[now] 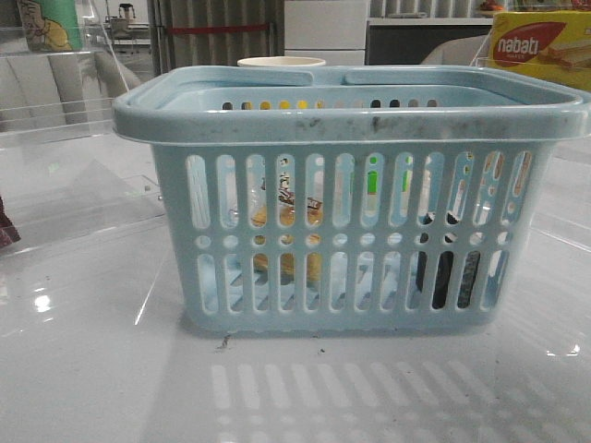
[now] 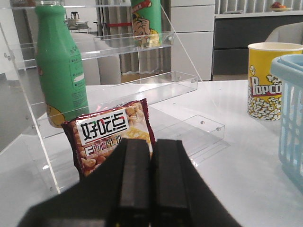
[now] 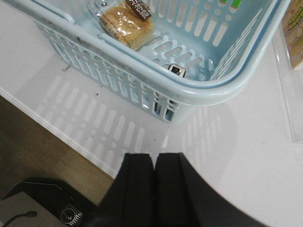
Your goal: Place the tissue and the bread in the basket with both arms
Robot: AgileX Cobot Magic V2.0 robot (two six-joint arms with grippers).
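Note:
The light blue basket [image 1: 351,115] stands in the middle of the white table. The bread [image 1: 288,231] in its clear wrapper stands inside it at the left, seen through the slots; it also shows in the right wrist view [image 3: 127,23]. The dark tissue pack [image 1: 445,268] stands inside at the right; only its top [image 3: 175,69] shows in the right wrist view, behind the rim. My left gripper [image 2: 151,146] is shut and empty, away from the basket [image 2: 291,118], facing a snack bag. My right gripper [image 3: 155,157] is shut and empty above the table's front edge, outside the basket [image 3: 142,71].
A clear acrylic shelf [image 2: 142,90] holds a green bottle [image 2: 59,61] and a dark red snack bag [image 2: 109,135]. A yellow popcorn cup [image 2: 270,80] stands beyond the basket. A yellow-red nabati box [image 1: 540,46] sits at the back right. The floor [image 3: 42,156] shows past the table edge.

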